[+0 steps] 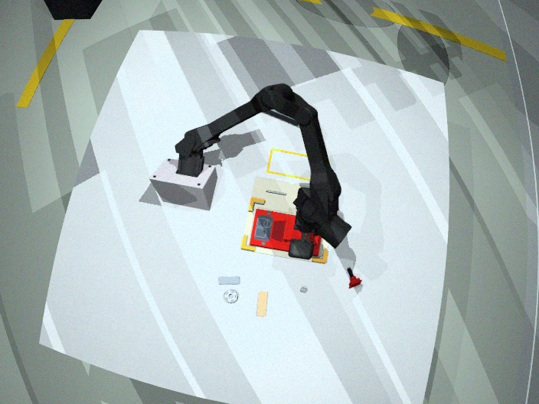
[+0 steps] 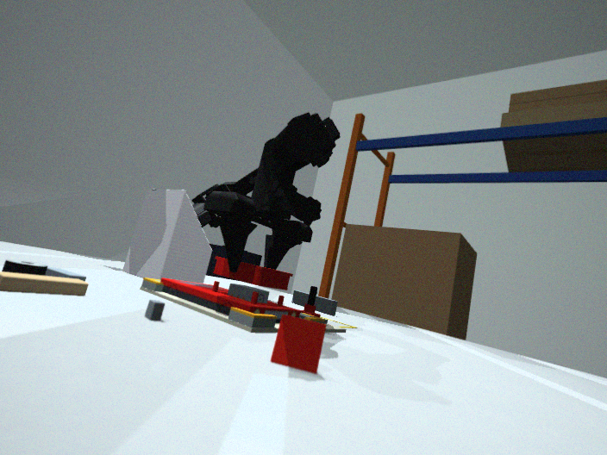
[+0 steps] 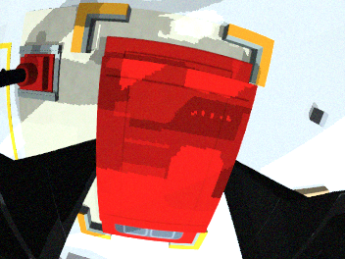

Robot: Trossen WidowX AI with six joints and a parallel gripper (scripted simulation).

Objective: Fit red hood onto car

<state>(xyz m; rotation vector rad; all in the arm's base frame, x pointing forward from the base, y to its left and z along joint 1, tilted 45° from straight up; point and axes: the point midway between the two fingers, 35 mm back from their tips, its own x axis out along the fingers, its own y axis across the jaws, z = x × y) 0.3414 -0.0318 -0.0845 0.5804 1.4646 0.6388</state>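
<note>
My gripper (image 1: 305,236) (image 2: 253,271) (image 3: 164,156) is shut on the sides of the red hood (image 2: 279,278) (image 3: 147,191), holding it roof up over the engine end of the chassis. The red chassis (image 1: 256,242) (image 2: 188,288) (image 3: 178,53) sits in the jig (image 1: 263,184) (image 3: 59,115) between orange-topped corner brackets. In the exterior view, a gap shows between the hood and the deck. The grey engine block (image 2: 245,292) stands below the hood, with a red peg (image 2: 215,286) and two others visible around it. In the wrist view the hood hides the engine, the pegs and its own corner holes.
A black-stemmed red part (image 2: 309,309) (image 3: 40,74) stands upright in a grey frame on the jig. A similar part (image 1: 354,282) (image 2: 298,342) lies on the table. A grey cube (image 1: 303,288) (image 2: 154,310) (image 3: 317,116), tan block (image 1: 261,304), blue-grey block (image 1: 229,280) and wheel (image 1: 229,294) lie nearby.
</note>
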